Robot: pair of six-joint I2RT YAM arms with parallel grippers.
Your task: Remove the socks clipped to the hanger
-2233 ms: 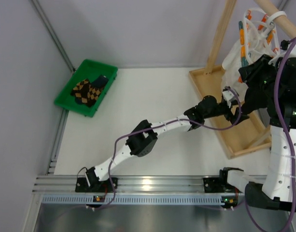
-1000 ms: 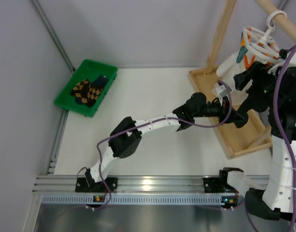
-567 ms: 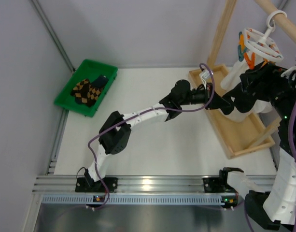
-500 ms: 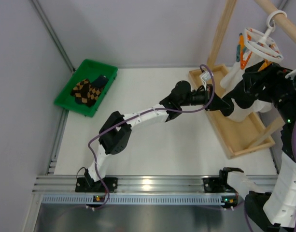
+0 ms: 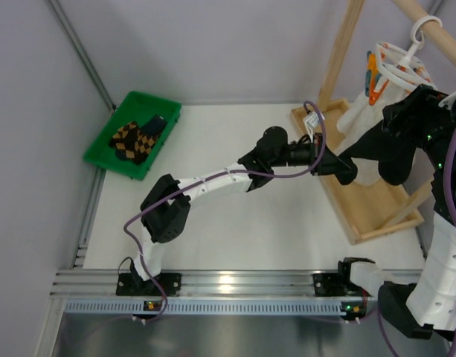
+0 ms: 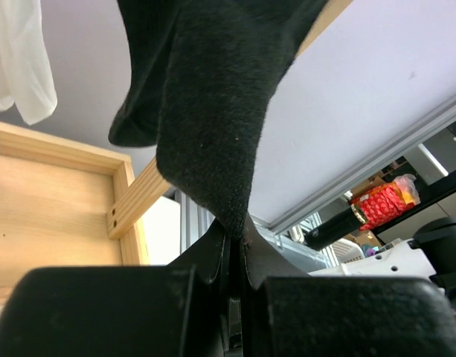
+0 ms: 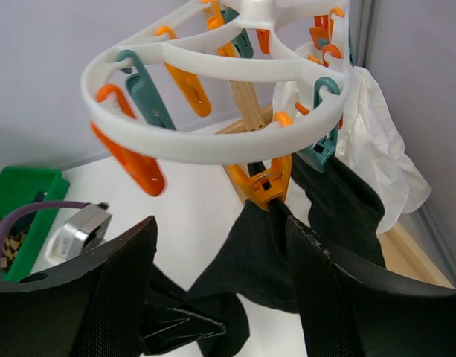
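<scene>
The left tool is clamped on the lower end of a dark sock hanging from an orange clip on the hanger; the right tool, fingers apart, sits just beneath.

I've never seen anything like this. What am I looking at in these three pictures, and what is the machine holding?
These are two robot arms bolted to the edge of a table, each ending in a two-finger gripper. The wide picture looks down from above; the other two come from a camera on each wrist. The left gripper is shut on a dark sock. The right gripper is open just below a round white hanger with orange and teal clips, where the hanging socks are clipped. On the table stand a green tray holding patterned socks and a wooden rack; white socks hang from the hanger.
</scene>
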